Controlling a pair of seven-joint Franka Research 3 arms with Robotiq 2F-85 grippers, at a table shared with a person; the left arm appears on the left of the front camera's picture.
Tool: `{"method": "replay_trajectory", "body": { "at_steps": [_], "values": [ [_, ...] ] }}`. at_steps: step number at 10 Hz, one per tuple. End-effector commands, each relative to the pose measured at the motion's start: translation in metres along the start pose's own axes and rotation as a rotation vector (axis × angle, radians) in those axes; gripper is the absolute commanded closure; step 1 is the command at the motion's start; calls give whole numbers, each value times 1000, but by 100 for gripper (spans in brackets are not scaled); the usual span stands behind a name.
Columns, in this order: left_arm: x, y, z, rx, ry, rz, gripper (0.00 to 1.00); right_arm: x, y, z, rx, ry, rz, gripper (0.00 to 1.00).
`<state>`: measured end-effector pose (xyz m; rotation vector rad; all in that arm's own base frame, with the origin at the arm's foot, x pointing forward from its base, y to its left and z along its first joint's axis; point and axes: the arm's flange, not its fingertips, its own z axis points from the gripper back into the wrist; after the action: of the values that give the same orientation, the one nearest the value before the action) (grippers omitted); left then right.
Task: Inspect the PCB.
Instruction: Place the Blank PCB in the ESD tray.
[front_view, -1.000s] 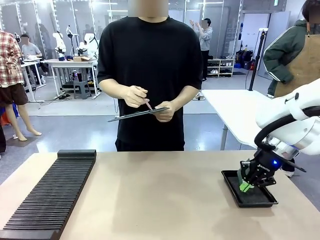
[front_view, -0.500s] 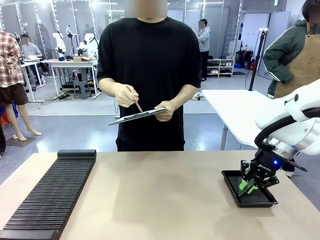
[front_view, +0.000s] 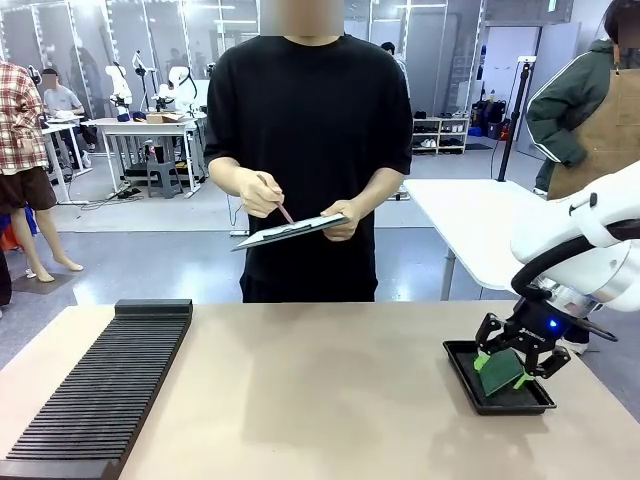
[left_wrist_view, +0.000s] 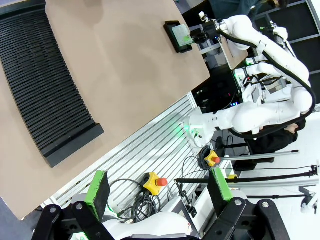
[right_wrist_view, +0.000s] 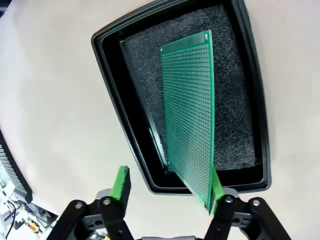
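Both right gripper (front_view: 518, 358) jaws now stand wide after clamping the PCB (right_wrist_view: 192, 115) a second ago, so you've released it into the tray (right_wrist_view: 114, 95), still leaning on one pad; left gripper (left_wrist_view: 159, 189) idles wide.

The right pincer (right_wrist_view: 167, 187) stands open; the PCB (right_wrist_view: 190, 115) leans tilted against its right-hand finger (right_wrist_view: 215, 192), stretching ahead over the black foam-lined tray (right_wrist_view: 117, 95) on the table (right_wrist_view: 55, 85).
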<state>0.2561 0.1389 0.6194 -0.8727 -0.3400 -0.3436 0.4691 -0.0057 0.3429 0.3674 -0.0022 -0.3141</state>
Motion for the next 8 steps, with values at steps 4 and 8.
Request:
{"method": "replay_trajectory", "body": {
  "at_steps": [4, 8],
  "values": [
    [1, -3, 2, 19, 5, 12, 0, -13, 3, 4, -131, -85, -69, 0],
    [1, -3, 2, 19, 5, 12, 0, -7, -3, 5, -100, -65, -39, 0]
  ]
}}
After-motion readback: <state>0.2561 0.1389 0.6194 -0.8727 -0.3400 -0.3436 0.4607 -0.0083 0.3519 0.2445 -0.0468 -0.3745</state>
